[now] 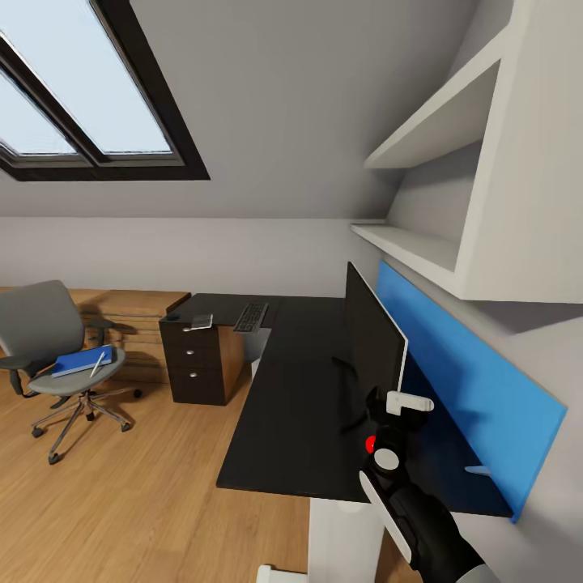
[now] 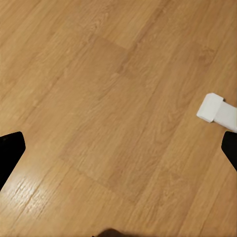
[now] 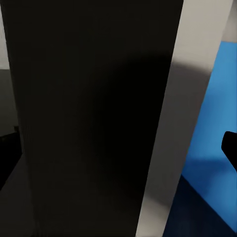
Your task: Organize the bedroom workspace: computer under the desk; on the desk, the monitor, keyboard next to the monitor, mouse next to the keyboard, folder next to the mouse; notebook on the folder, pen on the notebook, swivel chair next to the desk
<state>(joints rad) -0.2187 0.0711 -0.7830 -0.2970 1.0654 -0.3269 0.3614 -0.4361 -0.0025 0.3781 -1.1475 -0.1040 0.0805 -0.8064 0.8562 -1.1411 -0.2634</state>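
Observation:
The monitor (image 1: pixel 371 338) stands edge-on on the black desk (image 1: pixel 283 421), and its dark screen (image 3: pixel 94 113) is very close in the right wrist view. My right gripper (image 1: pixel 392 398) is open at the monitor's near edge, both black fingertips (image 3: pixel 230 149) showing. The keyboard (image 1: pixel 251 317) lies on the desk's far wing, with a small flat grey notebook (image 1: pixel 198 322) beside it. On the swivel chair (image 1: pixel 50 340) at the left rest the blue folder (image 1: pixel 81 360) and the white pen (image 1: pixel 99 363). My left gripper (image 2: pixel 118 153) hangs open over the floor. The computer is out of view.
A black three-drawer unit (image 1: pixel 194 360) carries the desk's far end, with a wooden chest (image 1: pixel 138 312) behind the chair. White shelves (image 1: pixel 429 251) and a blue back panel (image 1: pixel 470 380) line the wall. A white desk foot (image 2: pixel 217 111) rests on the wooden floor (image 1: pixel 154 502).

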